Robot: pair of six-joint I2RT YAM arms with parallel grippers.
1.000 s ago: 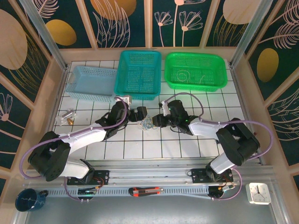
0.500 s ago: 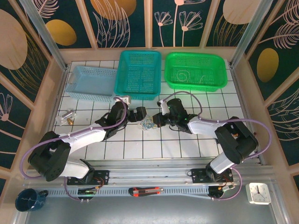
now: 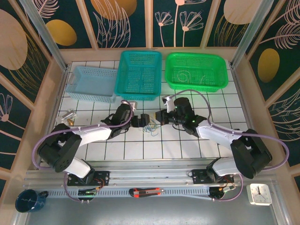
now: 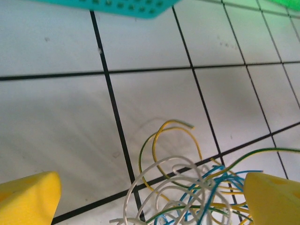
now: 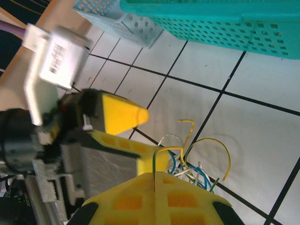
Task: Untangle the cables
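Right wrist view: the right gripper (image 5: 154,178) is clenched on a yellow-green wire of the cables (image 5: 190,164), a tangle on the tabletop (image 5: 262,84) just nearside of the teal basket (image 5: 225,23). The left gripper (image 4: 150,201) is released, straddling them.

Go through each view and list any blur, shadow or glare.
Top external: even light and sharp, though the cables are tiny. Left wrist: the cables are crisp, the left gripper has soft fingertips at the bottom corners, and a broad soft shadow lies on the tiles. Right wrist: the white housing at upper left is smeared; the right gripper, close up, is fairly sharp.
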